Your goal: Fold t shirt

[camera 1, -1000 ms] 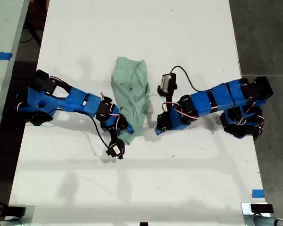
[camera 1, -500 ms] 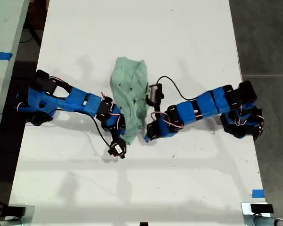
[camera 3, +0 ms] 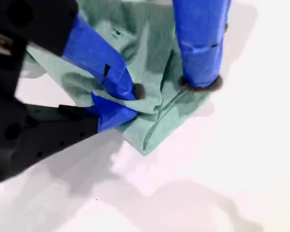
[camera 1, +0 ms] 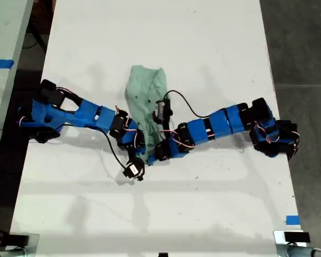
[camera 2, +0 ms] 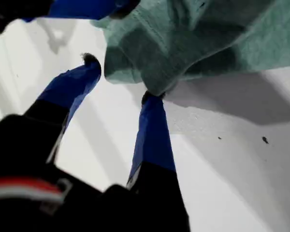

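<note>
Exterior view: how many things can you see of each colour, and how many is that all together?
Blue robot arms: 2
Green t shirt: 1
White table: 1
Total: 4

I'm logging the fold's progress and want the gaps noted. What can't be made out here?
- Exterior view: both arms cover the lower end of the t shirt, hiding its hem and both tools' jaws.
- First wrist view: the picture's edge cuts the shirt off. I cannot tell if my first tool touches the fabric.
- Second wrist view: bunched folds hide how many layers my second tool pinches.
- All views: crumpling hides the sleeves and collar.
</note>
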Robot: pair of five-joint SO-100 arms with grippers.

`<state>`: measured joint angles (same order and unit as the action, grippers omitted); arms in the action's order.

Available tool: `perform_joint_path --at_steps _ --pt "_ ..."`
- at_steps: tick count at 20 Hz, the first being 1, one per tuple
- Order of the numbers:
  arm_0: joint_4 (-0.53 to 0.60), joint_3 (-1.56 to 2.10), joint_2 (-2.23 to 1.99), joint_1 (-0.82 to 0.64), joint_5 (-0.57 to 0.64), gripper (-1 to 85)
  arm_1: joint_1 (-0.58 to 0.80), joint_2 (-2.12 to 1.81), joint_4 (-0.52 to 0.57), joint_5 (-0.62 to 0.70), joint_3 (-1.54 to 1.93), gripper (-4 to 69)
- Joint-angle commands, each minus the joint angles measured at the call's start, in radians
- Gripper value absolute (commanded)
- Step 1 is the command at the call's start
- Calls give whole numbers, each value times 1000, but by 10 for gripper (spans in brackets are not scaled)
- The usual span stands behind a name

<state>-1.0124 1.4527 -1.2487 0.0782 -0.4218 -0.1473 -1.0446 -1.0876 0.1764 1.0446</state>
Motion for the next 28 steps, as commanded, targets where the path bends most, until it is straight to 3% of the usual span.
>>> perform_joint_path --at_steps 1,6,7,8,14,18,24,28 --pt "17 -78 -15 21 17 -3 31 -11 23 18 -66 221" --pt "14 -87 -17 43 11 -3 72 3 -18 31 -66 193" --pt "14 -87 -18 44 11 -3 77 6 -20 34 -66 160" --pt "14 -87 -20 44 11 -3 77 11 -25 35 -66 14" --pt "-25 -87 -92 86 5 -3 -58 -31 -170 -67 -69 17" --pt "-144 -64 -189 138 -89 -3 -155 -150 -373 -178 -38 17" --pt "-173 -255 -190 129 34 -3 -229 -273 -316 -83 -133 17" --pt "-368 -414 -209 51 66 -3 -156 -433 -291 12 -103 17"
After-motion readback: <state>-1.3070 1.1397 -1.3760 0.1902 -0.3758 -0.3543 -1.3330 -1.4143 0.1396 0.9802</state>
